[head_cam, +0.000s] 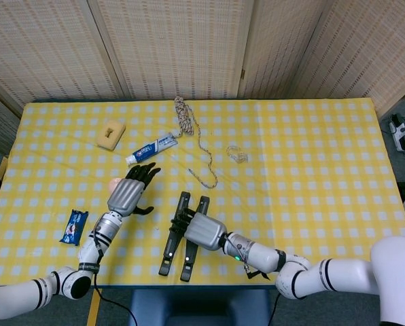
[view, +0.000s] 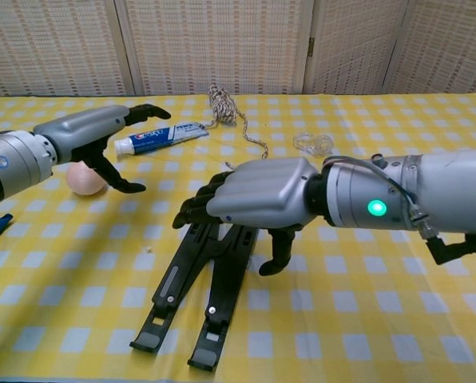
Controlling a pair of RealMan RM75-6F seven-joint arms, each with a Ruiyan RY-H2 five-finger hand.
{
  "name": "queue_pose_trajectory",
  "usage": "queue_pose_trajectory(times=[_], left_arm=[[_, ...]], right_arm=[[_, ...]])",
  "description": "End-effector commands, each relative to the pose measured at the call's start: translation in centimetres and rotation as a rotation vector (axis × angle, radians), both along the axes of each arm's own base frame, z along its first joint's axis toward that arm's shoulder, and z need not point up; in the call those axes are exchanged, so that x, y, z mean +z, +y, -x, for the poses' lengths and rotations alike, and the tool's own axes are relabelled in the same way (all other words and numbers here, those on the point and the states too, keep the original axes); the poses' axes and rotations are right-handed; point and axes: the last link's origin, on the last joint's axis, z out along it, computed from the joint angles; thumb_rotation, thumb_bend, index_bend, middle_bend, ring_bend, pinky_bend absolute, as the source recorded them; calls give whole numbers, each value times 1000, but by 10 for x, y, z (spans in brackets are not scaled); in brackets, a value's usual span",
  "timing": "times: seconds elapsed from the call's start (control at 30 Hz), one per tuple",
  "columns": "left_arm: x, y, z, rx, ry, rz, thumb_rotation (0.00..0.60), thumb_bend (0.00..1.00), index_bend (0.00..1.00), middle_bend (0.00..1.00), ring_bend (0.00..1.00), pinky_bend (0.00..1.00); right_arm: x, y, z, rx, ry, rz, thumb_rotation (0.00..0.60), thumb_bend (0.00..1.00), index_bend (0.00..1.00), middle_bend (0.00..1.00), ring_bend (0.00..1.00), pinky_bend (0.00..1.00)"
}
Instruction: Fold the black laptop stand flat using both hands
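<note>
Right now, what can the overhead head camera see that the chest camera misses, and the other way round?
Only the head view shows the sponge and the whole blue snack packet. The chest view shows more clearly the green light on the right wrist. Both show the black laptop stand, the left hand apart from it, the right hand over it, the toothpaste and the rope.
</note>
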Motion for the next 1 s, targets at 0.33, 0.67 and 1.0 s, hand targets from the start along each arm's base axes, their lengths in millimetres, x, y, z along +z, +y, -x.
queue_pose_trajectory(times=[0.33, 0.67, 1.0], left_arm=[[2, 2, 14, 41, -14, 6, 600, 243, 0, 0, 0, 0], [1, 6, 21, 60, -20, 8, 600, 242, 0, 0, 0, 0], [2, 7, 25, 67, -28, 3, 600, 243, 0, 0, 0, 0]], right_arm=[[-34, -4, -10, 61, 82, -11, 600, 268, 0, 54, 37, 51], [-41, -8, -12, 63, 100, -9, 600, 269, 0, 58, 34, 51], [-47, -11, -13, 54, 102, -4, 600, 268, 47, 149, 80, 51]])
